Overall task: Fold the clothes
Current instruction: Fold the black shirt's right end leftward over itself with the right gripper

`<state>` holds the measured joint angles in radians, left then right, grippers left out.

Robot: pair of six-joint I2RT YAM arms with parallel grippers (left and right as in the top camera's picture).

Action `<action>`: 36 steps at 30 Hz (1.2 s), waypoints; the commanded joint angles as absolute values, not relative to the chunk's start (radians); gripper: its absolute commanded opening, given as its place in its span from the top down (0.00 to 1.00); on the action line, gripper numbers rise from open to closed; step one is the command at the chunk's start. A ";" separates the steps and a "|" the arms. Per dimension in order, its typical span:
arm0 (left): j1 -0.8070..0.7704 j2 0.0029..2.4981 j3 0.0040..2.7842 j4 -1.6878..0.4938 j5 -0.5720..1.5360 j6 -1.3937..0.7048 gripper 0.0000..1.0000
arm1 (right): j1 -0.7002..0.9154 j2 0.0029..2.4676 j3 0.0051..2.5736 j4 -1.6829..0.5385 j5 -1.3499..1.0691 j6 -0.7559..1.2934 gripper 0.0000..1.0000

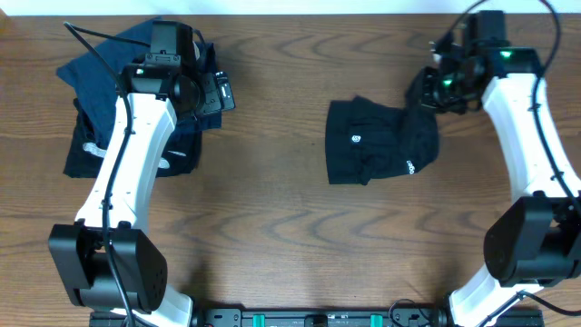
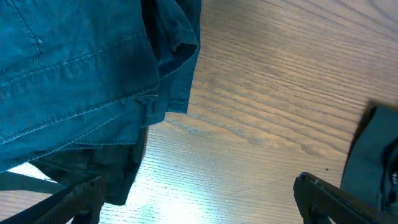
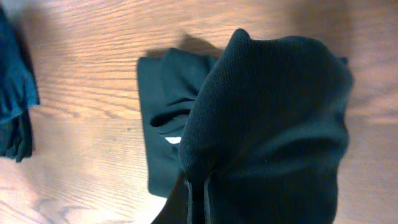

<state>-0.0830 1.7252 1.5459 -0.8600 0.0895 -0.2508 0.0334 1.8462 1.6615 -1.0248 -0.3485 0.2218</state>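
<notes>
Clothes point(image 1: 381, 141) sit pinched in my right gripper point(image 3: 198, 185), clamped on a raised fold at their right edge, the rest lying right of table point(image 1: 272, 245) centre. I'd carry that fold low, leftward, square to the edges. Left gripper point(image 2: 199, 208) gapes empty beside navy garments point(image 2: 74, 74).

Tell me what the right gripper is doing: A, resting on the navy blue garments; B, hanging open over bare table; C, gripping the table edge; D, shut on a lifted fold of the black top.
D: in the right wrist view the right gripper is closed on a bunched, raised fold of the black top, the rest of which lies on the table.
</notes>
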 commanded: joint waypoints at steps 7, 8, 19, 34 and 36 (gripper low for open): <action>-0.081 1.728 1.542 -0.863 0.077 -0.249 0.02 | 0.186 1.913 1.686 -0.981 -0.340 0.163 0.99; -0.081 1.728 1.542 -0.863 0.077 -0.249 0.02 | 0.204 1.929 1.686 -0.976 -0.340 0.157 0.99; -0.081 1.728 1.542 -0.863 0.077 -0.249 0.02 | 0.381 2.083 1.686 -0.969 -0.348 0.084 0.99; -0.081 1.728 1.542 -0.863 0.077 -0.249 0.02 | 0.494 2.095 1.686 -0.974 -0.342 0.073 0.79; -0.081 1.728 1.542 -0.863 0.077 -0.249 0.02 | 0.499 2.095 1.686 -0.974 -0.342 0.073 0.72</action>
